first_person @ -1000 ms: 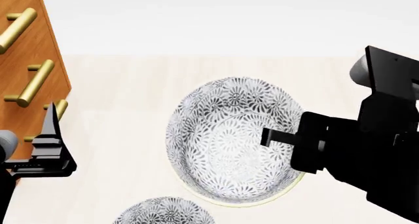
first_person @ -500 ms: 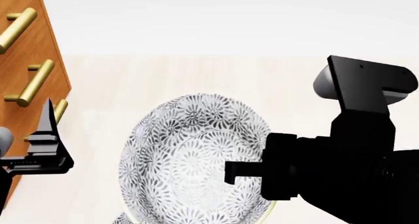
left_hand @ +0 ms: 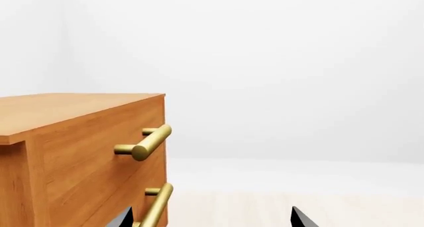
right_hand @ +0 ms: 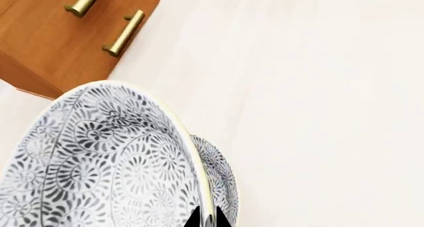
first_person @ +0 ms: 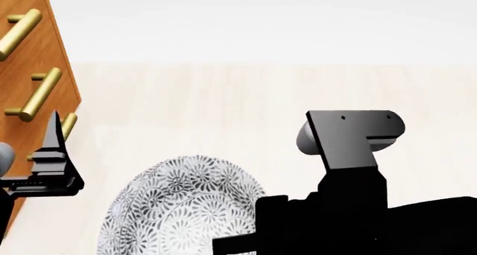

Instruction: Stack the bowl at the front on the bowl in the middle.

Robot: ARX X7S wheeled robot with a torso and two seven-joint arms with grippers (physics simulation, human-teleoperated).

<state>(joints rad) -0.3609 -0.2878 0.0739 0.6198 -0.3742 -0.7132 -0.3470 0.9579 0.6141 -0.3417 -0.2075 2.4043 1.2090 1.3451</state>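
Observation:
My right gripper (right_hand: pixel 207 219) is shut on the rim of a grey flower-patterned bowl (right_hand: pixel 99 162), one finger inside and one outside. In the head view this bowl (first_person: pixel 186 210) hangs low and left of centre, cut off by the bottom edge, with my right gripper (first_person: pixel 227 245) at its right rim. A second bowl (right_hand: pixel 222 182) with the same pattern shows just past the held bowl's rim, mostly hidden by it. Which one is the front bowl I cannot tell. My left gripper (left_hand: pixel 212 223) stands open and empty beside the cabinet, and it also shows in the head view (first_person: pixel 53 132).
A wooden cabinet (first_person: pixel 30 71) with brass bar handles (left_hand: pixel 146 145) stands at the left, close to my left gripper. Pale wooden surface (first_person: pixel 246 99) stretches behind the bowls. My right arm's black body and camera block (first_person: pixel 350 135) cover the lower right of the head view.
My right gripper has carried the patterned bowl down and to the left in the head view, toward the near edge. The left arm has barely moved.

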